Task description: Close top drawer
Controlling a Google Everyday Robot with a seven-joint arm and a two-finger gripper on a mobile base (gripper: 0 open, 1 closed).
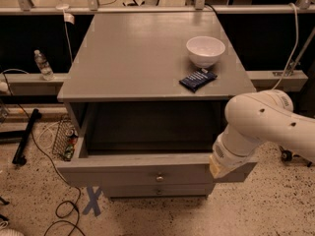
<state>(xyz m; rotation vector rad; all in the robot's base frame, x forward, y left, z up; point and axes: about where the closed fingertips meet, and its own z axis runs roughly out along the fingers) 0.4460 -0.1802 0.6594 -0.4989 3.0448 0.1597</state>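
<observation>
The top drawer point(123, 173) of the grey cabinet stands pulled far out, and its deep box looks dark and empty. Its small round knob point(159, 177) is at the middle of the wide front. My gripper point(219, 168) is at the end of the white arm point(261, 122), low against the right end of the drawer front. The arm hides the drawer's right corner. A lower drawer's knob point(158, 191) shows just beneath the open front.
On the cabinet top point(138, 53) stand a white bowl point(205, 50) and a dark blue packet point(198, 79). A water bottle point(43, 64) stands on a ledge at left. A wire basket point(65, 139) and cables lie on the speckled floor at left.
</observation>
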